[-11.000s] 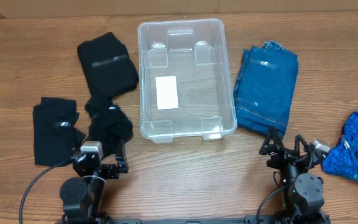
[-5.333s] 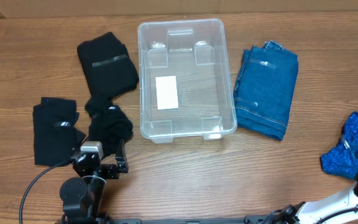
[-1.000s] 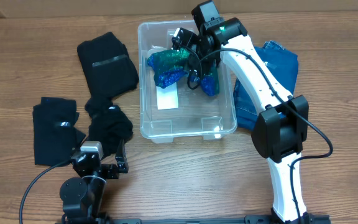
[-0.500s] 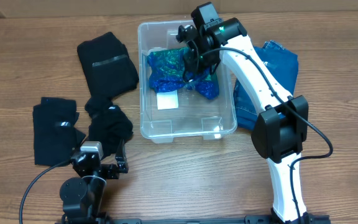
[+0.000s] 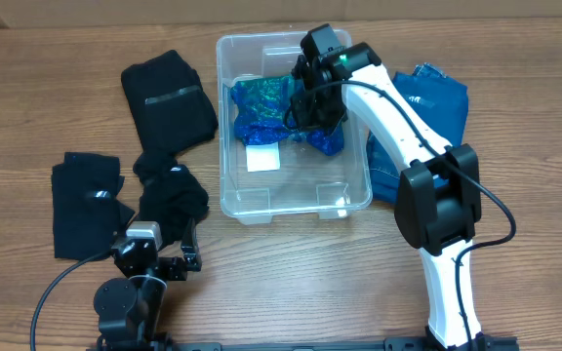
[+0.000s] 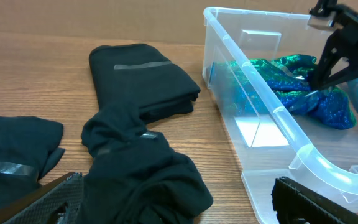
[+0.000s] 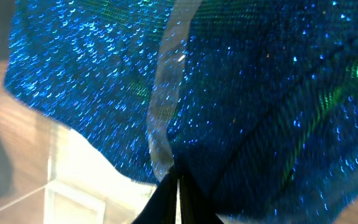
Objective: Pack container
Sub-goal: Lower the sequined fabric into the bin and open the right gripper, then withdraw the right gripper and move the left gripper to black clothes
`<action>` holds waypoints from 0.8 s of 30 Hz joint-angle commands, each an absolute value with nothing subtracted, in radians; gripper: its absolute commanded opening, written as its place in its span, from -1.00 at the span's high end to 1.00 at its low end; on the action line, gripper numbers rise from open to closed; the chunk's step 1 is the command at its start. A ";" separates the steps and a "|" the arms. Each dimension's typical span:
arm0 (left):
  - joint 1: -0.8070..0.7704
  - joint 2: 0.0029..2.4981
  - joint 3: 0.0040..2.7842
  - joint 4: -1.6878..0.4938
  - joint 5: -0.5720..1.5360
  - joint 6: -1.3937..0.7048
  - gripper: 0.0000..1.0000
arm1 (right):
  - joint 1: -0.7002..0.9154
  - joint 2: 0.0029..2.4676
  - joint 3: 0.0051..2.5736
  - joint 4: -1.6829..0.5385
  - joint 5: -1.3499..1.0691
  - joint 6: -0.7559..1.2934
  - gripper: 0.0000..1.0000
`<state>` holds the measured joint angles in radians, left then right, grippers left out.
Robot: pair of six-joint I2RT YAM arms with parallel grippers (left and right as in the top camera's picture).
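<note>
Overhead, the right gripper sat inside the container, over the blue-green sequined cloth, and its jaws were hard to make out. The left wrist view showed the left gripper spread apart above a black garment. The container stood to its right on the wooden table. Only the right wrist view showed the right jaws pinched together on the cloth, which filled the frame.

A clear, glossy plastic container with smooth walls, glittering blue-green sequined cloth, 3 pieces of matt black cloth and coarse blue denim sit on a matt wood-grain surface. The container's white label looks like paper.
</note>
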<state>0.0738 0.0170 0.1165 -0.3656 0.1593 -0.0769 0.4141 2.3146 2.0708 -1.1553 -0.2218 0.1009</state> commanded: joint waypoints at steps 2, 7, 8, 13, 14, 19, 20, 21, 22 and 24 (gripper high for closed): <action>0.080 0.011 0.108 -0.360 0.149 -0.086 -1.00 | 0.421 2.308 1.987 -1.009 -0.230 0.109 0.87; 0.080 0.011 0.108 -0.360 0.149 -0.086 -1.00 | 0.421 2.308 1.933 -0.908 -0.230 0.109 0.87; 0.080 0.011 0.108 -0.360 0.149 -0.086 -1.00 | 0.421 2.307 1.939 -0.900 -0.230 0.109 0.87; 0.080 0.011 0.108 -0.360 0.149 -0.086 -1.00 | 0.418 2.302 2.030 -0.905 -0.233 0.109 0.60; 0.080 0.011 0.108 -0.360 0.149 -0.086 -1.00 | 0.418 2.298 2.054 -0.923 -0.241 0.109 0.58; 0.080 0.011 0.108 -0.360 0.149 -0.086 -1.00 | 0.408 2.228 2.214 -1.115 -0.282 0.109 0.39; 0.080 0.011 0.108 -0.360 0.149 -0.086 -1.00 | 0.395 2.205 2.248 -1.164 -0.282 0.109 0.36; 0.080 0.011 0.108 -0.360 0.149 -0.086 -1.00 | 0.378 2.181 2.277 -1.211 -0.282 0.109 0.28; 0.080 0.011 0.108 -0.360 0.149 -0.086 -1.00 | 0.353 2.158 2.304 -1.256 -0.278 0.109 0.20; 0.080 0.011 0.108 -0.360 0.149 -0.086 -1.00 | 0.275 2.108 2.346 -1.340 -0.259 0.109 0.09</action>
<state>0.0738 0.0170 0.1165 -0.3656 0.1593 -0.0769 0.3759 2.2299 2.2665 -1.2831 -0.2745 0.1066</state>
